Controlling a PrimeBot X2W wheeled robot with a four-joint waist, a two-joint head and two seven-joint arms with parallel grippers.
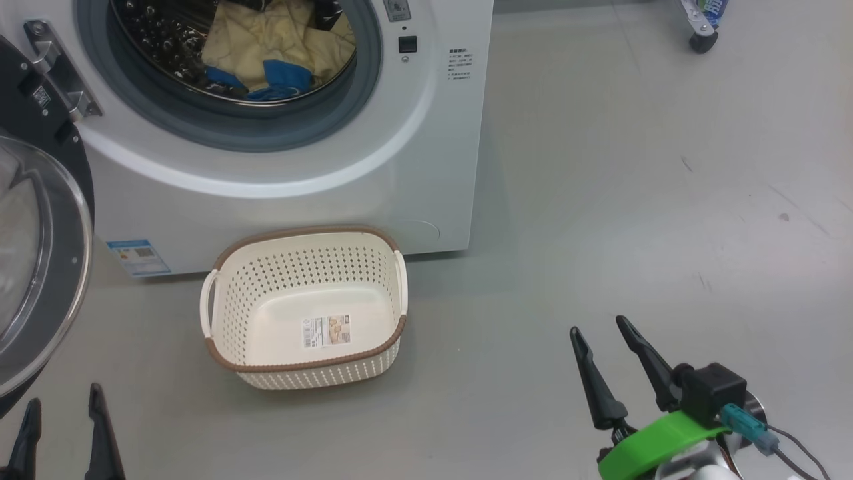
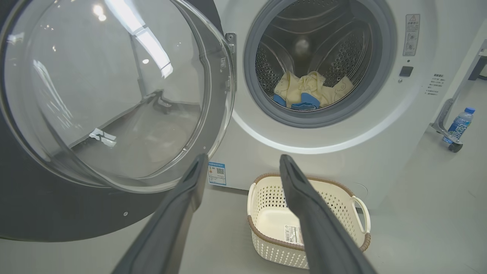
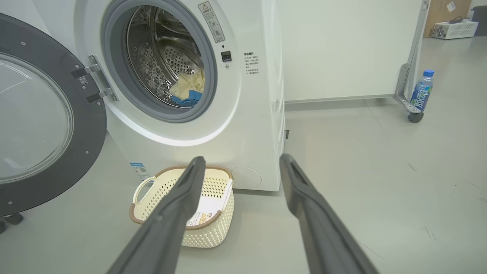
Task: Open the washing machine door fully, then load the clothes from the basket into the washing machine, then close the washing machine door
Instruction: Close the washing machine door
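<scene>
Clothes (image 2: 308, 91) in drum (image 2: 342, 49), basket (image 1: 303, 231) empty, door (image 2: 57, 217) wide open at left. Left gripper (image 2: 242, 156) and right gripper (image 1: 598, 324): jaws apart, holding nothing. Next, probably: catch door's free edge with left gripper, swing steadily until latched.

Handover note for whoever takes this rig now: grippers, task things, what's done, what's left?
Left gripper: open, empty. Right gripper: open, empty.
Pale yellow garments with blue trim lie in the drum of the white front-loading washing machine.
Cream perforated plastic basket with brown rim stands on the floor before it, no clothes inside.
Black-rimmed round glass door hangs wide open.
Done: opening, loading. Left: close the door.
</scene>
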